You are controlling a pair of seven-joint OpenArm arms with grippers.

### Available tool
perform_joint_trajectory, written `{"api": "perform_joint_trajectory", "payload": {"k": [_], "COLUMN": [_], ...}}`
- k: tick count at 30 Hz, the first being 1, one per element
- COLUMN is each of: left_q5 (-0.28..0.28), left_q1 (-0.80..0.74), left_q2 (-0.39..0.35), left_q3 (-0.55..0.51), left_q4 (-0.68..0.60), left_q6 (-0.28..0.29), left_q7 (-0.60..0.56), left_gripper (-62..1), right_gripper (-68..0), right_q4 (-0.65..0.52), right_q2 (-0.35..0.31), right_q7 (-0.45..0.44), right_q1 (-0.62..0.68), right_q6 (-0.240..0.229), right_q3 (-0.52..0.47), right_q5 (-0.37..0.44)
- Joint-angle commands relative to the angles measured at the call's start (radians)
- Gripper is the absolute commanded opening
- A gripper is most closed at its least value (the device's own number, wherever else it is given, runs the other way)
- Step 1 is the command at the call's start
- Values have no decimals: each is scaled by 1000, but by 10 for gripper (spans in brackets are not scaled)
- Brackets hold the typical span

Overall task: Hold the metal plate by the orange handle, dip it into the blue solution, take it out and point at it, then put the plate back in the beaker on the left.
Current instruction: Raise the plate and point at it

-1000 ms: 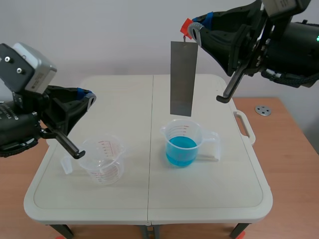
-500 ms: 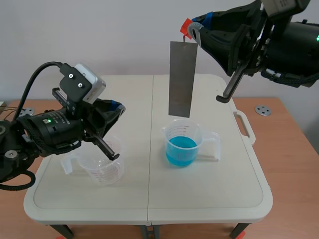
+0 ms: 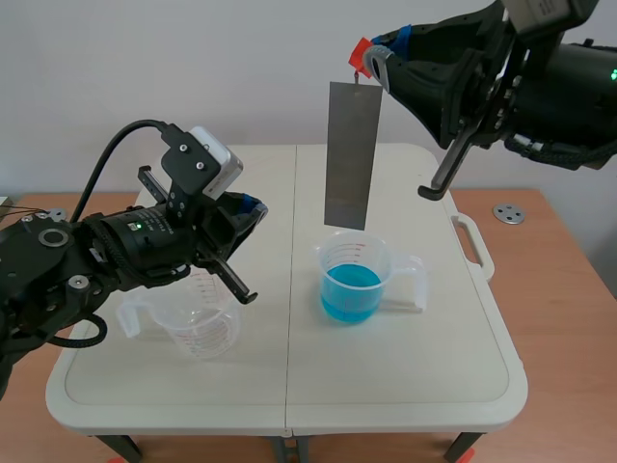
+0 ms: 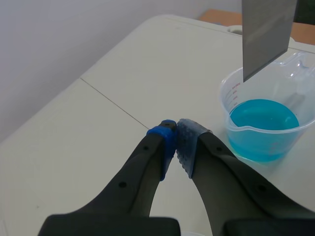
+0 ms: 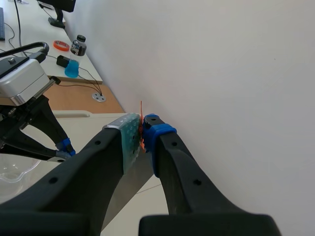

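Scene view: the right tool (image 3: pixel 371 60) hangs high above the far half of the table (image 3: pixel 405 367), its fingers pinched on the orange handle (image 3: pixel 361 50). The metal plate (image 3: pixel 348 154) hangs straight down from it, its lower edge clear of the rim of the filled beaker (image 3: pixel 353 278) and directly above the blue solution (image 3: pixel 351 282). There is open table on every side of that beaker. The left arm has swung in from the table's left edge over the last second. The left tool (image 3: pixel 253 207), fingers closed on nothing, now sits low over bare table beside the empty beaker (image 3: pixel 198 318), to the left of the plate and lower than it. The right arm and plate have not shifted.

Left wrist view: the left tool (image 4: pixel 176 137) has its pads pressed together with nothing between them. Bare table (image 4: pixel 74 123) lies under and ahead of it. The filled beaker (image 4: pixel 266 130) stands ahead and off to one side, with the plate's (image 4: pixel 266 34) bottom corner hanging over its rim without touching.

Right wrist view: the right tool (image 5: pixel 142 130) grips a thin orange sliver of handle (image 5: pixel 141 123) between its pads, close to the wall (image 5: pixel 221 73). The plate (image 5: pixel 125 196) drops away under the fingers. The left arm (image 5: pixel 24 98) and the empty beaker (image 5: pixel 12 169) lie far below.
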State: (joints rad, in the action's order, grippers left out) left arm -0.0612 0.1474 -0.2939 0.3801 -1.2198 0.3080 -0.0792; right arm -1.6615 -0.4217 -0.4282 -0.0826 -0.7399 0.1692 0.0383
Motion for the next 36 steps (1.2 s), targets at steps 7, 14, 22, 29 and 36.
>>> {"api": "perform_joint_trajectory", "payload": {"k": [7,14,22,29,36], "left_q5": [-26,-42,-56,-56,-30], "left_q1": [19,23,36,35,3], "left_q2": [27,33,33,33,-14], "left_q3": [18,18,18,18,6], "left_q4": [-4,-4,-4,-4,-21], "left_q6": [-3,-6,-6,-6,-45], "left_q7": [-13,-14,-13,-13,-24], "left_gripper": [-573,-573,-573,-573,-573], "right_gripper": [-663,-663,-663,-663,-663], "right_q4": [-21,-21,-21,-21,-21], "right_q2": [-8,-8,-8,-8,-8], "right_q7": [-11,-11,-11,-11,-12], "right_q1": [-11,-11,-11,-11,-11], "right_q6": [-6,-6,-6,-6,-6], "right_q3": [-14,-14,-14,-14,-14], "right_q5": [22,22,22,22,23]}}
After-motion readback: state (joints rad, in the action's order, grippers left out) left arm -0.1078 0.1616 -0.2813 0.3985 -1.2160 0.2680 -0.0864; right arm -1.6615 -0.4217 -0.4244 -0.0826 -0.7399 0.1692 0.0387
